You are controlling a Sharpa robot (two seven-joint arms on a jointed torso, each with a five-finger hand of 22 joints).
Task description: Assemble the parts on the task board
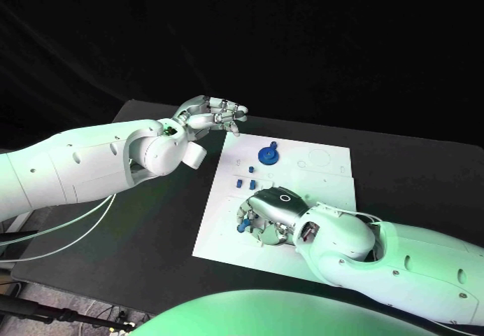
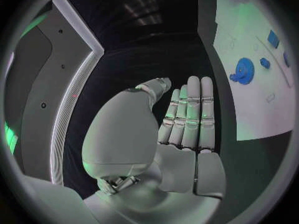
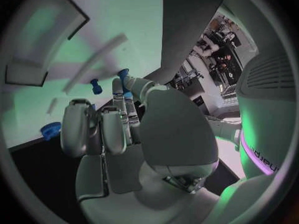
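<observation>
The white task board [image 1: 224, 234] lies in the middle of the black table. A round blue part [image 1: 268, 154] sits near the board's far edge, with three small blue parts [image 1: 245, 184] closer in. My right hand [image 1: 271, 210] is bent down onto the board's near half. Its thumb and a finger pinch a small blue part [image 3: 123, 75], and another small blue part [image 3: 95, 85] lies just beside the fingertips. My left hand [image 1: 210, 114] hovers above the table off the board's far left corner, its fingers [image 2: 190, 112] straight and side by side, holding nothing. The round blue part [image 2: 243, 70] lies to the right of it and nearer.
Recesses and faint outlines mark the board's far right part [image 1: 321, 159]. Bare black table [image 1: 161, 203] lies left of the board under my left arm. White cables [image 1: 61, 231] hang off the table's left edge.
</observation>
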